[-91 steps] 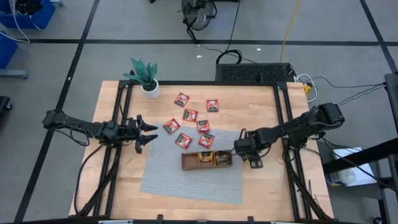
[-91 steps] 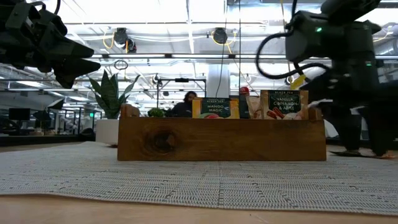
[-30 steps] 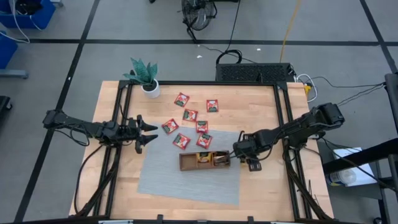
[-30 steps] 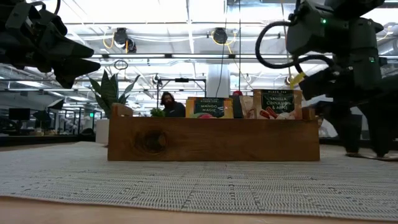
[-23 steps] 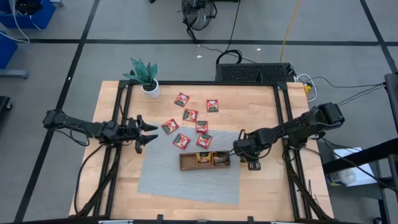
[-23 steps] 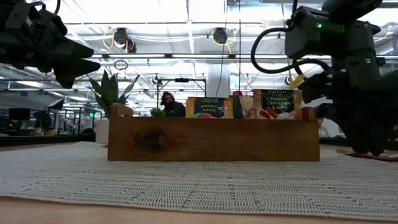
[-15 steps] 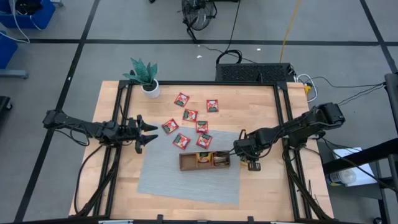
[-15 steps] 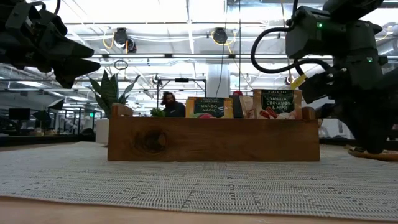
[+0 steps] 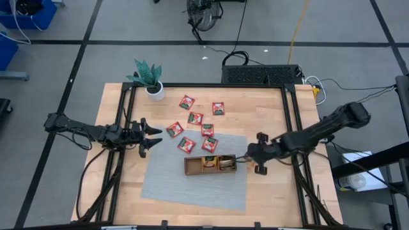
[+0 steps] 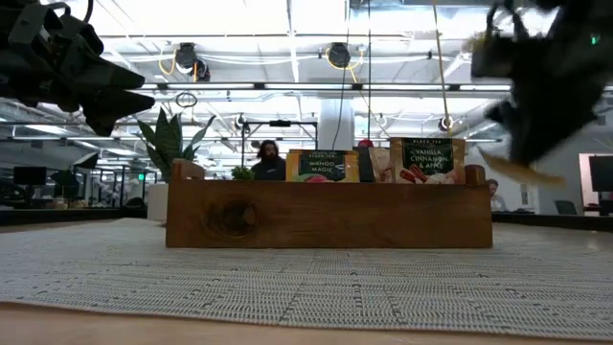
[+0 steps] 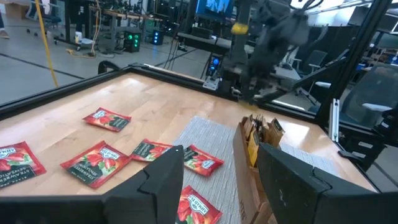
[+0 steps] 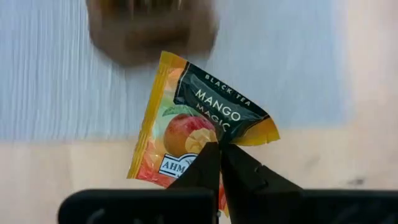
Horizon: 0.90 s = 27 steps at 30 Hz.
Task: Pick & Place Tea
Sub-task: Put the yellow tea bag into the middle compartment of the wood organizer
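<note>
beside the tray's right end, right claw pinching mango sachet

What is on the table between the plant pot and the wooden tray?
In the high view, red tea sachets lie scattered on the bare wood between the plant pot and the wooden tray; the two nearest the tray rest on the grey mat.

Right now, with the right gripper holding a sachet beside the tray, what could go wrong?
1. The right gripper pinches the mango sachet only at its edge, so it might slip or twist during the move.
2. The tray already holds upright sachets; the new one may catch on them or on the tray wall.
3. The tray may slide on the mat if it is bumped.
</note>
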Tool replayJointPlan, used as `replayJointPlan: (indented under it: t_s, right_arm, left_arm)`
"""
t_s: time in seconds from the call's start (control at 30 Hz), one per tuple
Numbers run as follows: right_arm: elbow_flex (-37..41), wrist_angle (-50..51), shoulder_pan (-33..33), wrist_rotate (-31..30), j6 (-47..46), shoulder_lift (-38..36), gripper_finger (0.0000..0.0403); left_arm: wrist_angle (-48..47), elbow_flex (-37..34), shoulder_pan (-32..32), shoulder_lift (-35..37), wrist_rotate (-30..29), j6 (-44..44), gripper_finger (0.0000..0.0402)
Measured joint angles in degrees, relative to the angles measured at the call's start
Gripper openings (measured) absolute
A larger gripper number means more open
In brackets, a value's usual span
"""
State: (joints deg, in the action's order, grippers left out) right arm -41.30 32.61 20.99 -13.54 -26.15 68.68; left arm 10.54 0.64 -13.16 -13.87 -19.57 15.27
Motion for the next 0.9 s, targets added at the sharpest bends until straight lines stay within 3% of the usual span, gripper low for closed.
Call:
replayJointPlan:
  t_s: [0.13, 0.3, 0.43, 0.63, 0.77, 0.9]
  right_arm:
    - [0.0, -11.7, 6.8, -12.2, 1.1, -2.1, 0.0000]
    - [-0.2, -41.8, 12.6, -22.4, 15.3, 2.2, 0.0000]
    - [-0.2, -64.6, 13.3, -22.3, 22.8, 11.9, 0.0000]
    - [-0.8, -83.6, 9.6, -21.1, 23.4, 29.2, 0.0000]
    - [-4.9, -90.1, 7.7, -21.2, 22.8, 38.1, 0.0000]
    - [-10.4, -87.8, 7.1, -22.5, 25.6, 43.9, 0.0000]
  left_arm:
    - [0.0, 0.0, 0.0, 0.0, 0.0, 0.0, 0.0205]
    - [0.0, 0.0, 0.0, 0.0, 0.0, 0.0, 0.0205]
    - [0.0, 0.0, 0.0, 0.0, 0.0, 0.0, 0.0205]
    - [0.0, 0.0, 0.0, 0.0, 0.0, 0.0, 0.0205]
    - [0.0, 0.0, 0.0, 0.0, 0.0, 0.0, 0.0205]
    - [0.0, 0.0, 0.0, 0.0, 0.0, 0.0, 0.0205]
